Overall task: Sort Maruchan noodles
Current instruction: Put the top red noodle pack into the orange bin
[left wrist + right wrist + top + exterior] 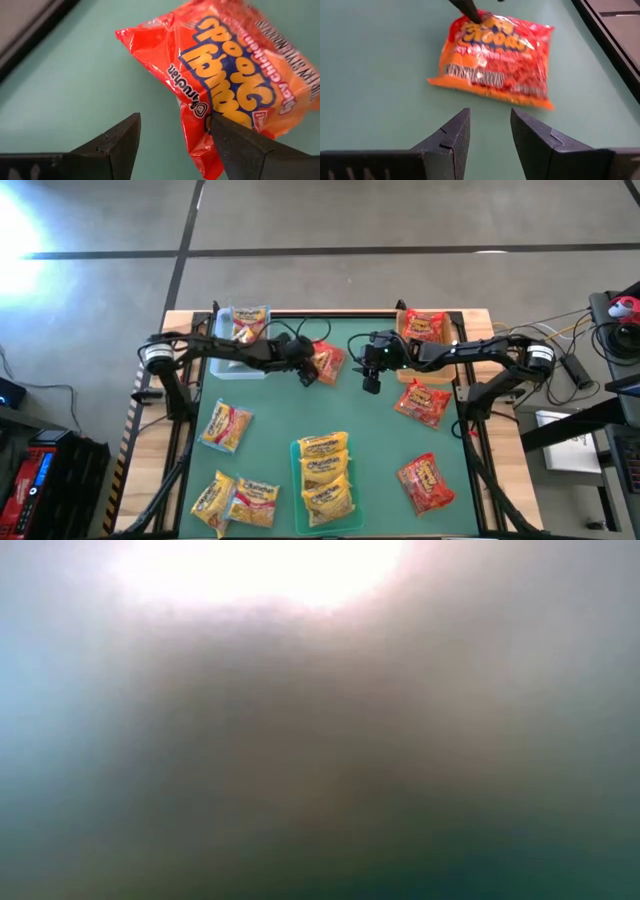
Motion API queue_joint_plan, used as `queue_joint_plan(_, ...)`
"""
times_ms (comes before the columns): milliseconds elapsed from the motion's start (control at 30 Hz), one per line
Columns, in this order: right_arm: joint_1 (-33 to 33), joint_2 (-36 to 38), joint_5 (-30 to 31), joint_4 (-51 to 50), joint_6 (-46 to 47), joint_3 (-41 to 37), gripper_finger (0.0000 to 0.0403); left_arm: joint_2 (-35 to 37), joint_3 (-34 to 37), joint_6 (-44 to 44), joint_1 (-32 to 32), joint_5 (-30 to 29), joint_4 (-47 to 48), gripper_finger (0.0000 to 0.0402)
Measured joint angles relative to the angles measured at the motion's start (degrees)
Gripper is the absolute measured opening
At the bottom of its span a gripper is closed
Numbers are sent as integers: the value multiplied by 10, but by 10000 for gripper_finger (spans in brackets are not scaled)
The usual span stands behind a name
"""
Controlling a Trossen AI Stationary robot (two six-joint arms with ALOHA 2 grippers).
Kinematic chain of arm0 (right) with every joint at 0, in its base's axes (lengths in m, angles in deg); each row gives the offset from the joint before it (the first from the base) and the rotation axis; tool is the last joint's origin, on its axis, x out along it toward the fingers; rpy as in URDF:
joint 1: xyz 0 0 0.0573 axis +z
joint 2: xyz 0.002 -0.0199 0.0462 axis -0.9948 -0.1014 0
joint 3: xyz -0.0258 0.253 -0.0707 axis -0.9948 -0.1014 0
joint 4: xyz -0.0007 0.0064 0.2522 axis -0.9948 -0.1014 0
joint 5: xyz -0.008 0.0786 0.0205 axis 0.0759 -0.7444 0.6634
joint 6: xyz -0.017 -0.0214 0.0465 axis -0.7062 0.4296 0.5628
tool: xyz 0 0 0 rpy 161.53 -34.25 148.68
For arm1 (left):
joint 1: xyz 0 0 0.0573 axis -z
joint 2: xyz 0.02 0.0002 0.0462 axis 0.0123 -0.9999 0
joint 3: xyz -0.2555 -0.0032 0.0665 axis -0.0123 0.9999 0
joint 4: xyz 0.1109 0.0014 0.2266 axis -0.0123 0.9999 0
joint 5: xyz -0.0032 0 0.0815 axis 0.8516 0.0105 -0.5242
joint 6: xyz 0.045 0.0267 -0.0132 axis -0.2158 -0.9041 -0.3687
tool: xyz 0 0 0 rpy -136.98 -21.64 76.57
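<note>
An orange Maruchan packet (328, 362) lies flat on the green mat near the table's far middle. My left gripper (306, 372) is open at its left end, seen close in the left wrist view (172, 150) with the packet (225, 75) just ahead. My right gripper (372, 377) hovers open to the packet's right; in the right wrist view its fingers (490, 132) point at the packet (497, 57) from a short way off. Other packets lie about the mat and in trays. The low view shows only blur. My left gripper is open, slanting down from the table's left. One finger (240, 145) stands against the orange packet's end (202, 150), and its tip shows on that end in the right wrist view (468, 9). The other finger (120, 142) is over bare mat. The packet lies flat.
A clear tray at far left holds an orange-and-white packet (248, 323). A tan tray at far right holds a red one (425, 326). A green tray holds stacked yellow packets (325, 478). Loose packets include red (422, 401) (426, 483), yellow (227, 425) (213, 498) and orange-and-white (256, 501).
</note>
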State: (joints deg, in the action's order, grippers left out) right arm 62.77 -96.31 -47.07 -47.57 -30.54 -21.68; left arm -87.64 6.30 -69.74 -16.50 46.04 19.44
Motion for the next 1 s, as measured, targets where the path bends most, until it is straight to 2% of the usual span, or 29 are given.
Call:
queue_joint_plan(200, 0, 0, 10, 0, -12, 0, 132, -8, 1, -96, -22, 70, -44, 223)
queue_joint_plan(367, -2, -15, 126, 18, -62, 0, 132, -14, 1, -122, -24, 115, -103, 223)
queue_joint_plan(433, -5, -28, 152, 35, -68, 0, 132, -14, 1, -128, -21, 146, -126, 223)
queue_joint_plan(567, -13, -60, 149, 58, -78, 0, 132, -14, 1, -117, -15, 203, -146, 223)
queue_joint_plan(700, -26, -93, 149, 98, -99, 0, 132, -15, 1, -74, -8, 207, -101, 223)
queue_joint_plan(1000, -68, -132, 149, 201, -114, 1, 132, -17, 3, -65, 7, 240, -52, 223)
